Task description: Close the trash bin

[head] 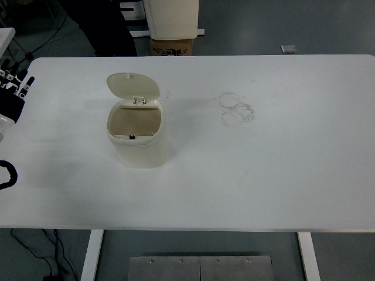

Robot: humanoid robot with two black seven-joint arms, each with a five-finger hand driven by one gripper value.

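**Bin lid up, my hand waiting at the left edge**

Nearest to the camera is the table's (246,193) front edge, white and bare, with its legs and a grey metal plate below at 6 o'clock. A small black curved part of my left arm shows at the left edge, toward 8 o'clock.

My left hand (13,88) is at 10 o'clock, at the far left of the table, well apart from the bin. Its fingers look relaxed and straight and it holds nothing. My right hand is not in view.

The trash bin (140,143) stands upright left of centre, toward 9 o'clock from the middle. It is cream coloured, with rounded walls. Its lid (133,86) is raised and stands almost upright behind the opening, on a hinge at the far rim. The inside looks empty, as far as I can see. A small dark catch sits on the near rim.

I judge that the closing is not yet begun. What can go wrong: the bin looks light, so if I push the lid from the side and not from behind and above, the whole bin may slide or tip toward the near edge. If I press too softly, the catch may not lock and the lid may spring up again.

Faint ring marks (236,109) are on the table at 1 o'clock, and a cardboard box (172,47) is behind the table at 12 o'clock.
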